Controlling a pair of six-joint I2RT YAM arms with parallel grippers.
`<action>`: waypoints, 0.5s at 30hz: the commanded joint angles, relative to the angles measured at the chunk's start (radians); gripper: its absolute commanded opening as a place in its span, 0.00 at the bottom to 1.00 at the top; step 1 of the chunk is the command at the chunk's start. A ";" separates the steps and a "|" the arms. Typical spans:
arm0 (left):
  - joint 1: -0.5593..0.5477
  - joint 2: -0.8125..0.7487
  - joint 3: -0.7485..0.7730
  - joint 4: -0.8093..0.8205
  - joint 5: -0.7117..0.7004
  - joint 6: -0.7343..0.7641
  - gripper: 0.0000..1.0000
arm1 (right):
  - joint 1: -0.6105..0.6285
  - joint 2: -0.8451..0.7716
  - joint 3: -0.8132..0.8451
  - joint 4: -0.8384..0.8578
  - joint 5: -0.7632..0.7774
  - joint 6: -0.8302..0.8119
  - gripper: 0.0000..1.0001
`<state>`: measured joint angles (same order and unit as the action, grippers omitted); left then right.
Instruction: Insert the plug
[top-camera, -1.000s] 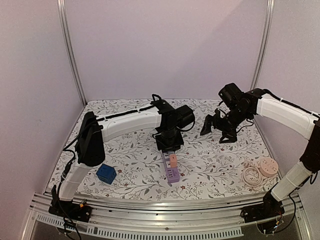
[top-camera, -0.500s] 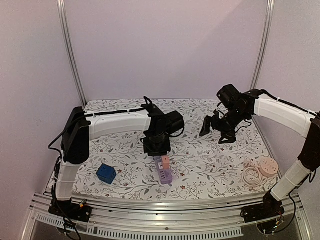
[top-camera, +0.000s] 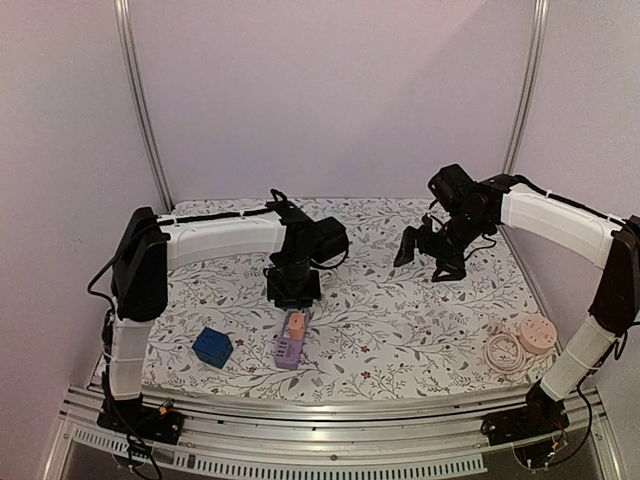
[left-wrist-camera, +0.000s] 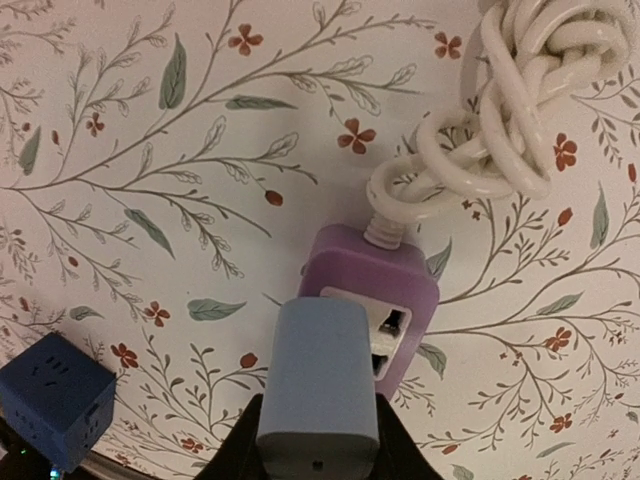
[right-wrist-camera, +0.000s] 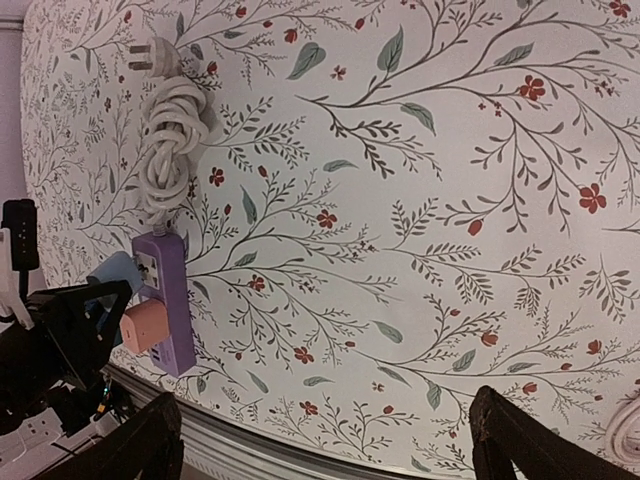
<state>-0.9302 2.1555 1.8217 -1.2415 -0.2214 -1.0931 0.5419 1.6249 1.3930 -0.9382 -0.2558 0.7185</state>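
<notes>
The plug (left-wrist-camera: 318, 370), a pale blue block in the left wrist view, sits pinched between the two dark fingers of the left pincer (left-wrist-camera: 318, 425), one finger against each flank. Its far end lies over the face of the purple power strip (left-wrist-camera: 345, 265), covering the nearer sockets; two socket openings show just to its right. I cannot tell whether its pins are seated. From above, a salmon block (top-camera: 296, 324) shows on the strip right at this pincer's tips, and I cannot tell whether it belongs to the same body. The strip reaches out just ahead of the left pincer, flat on the flowered worktop (top-camera: 400, 320). Its white cable (left-wrist-camera: 510, 110) leaves the far end and bunches into a knotted coil farther ahead and to the right. A dark blue cube (left-wrist-camera: 55, 395) stands on the worktop to this pincer's left, near but apart from the strip. The right pincer (top-camera: 424, 262) hangs above the worktop well off to the right of all this, fingers spread wide and pinching nothing. Between it and its own arm's base, near the worktop's right edge, lie a pink round disc (top-camera: 532, 335) and a pale cord coil (top-camera: 503, 352), touching one another.
</notes>
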 joint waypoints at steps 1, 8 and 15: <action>0.027 -0.045 -0.026 -0.011 0.010 0.098 0.00 | -0.006 0.024 0.046 0.000 0.024 -0.017 0.99; 0.083 -0.074 0.020 0.029 0.103 0.285 0.00 | -0.005 0.055 0.081 -0.001 0.037 -0.018 0.99; 0.121 -0.013 0.153 -0.070 0.208 0.448 0.00 | -0.005 0.054 0.053 0.021 0.066 -0.007 0.99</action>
<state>-0.8253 2.1193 1.8820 -1.2400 -0.0925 -0.7658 0.5419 1.6661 1.4490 -0.9337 -0.2306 0.7128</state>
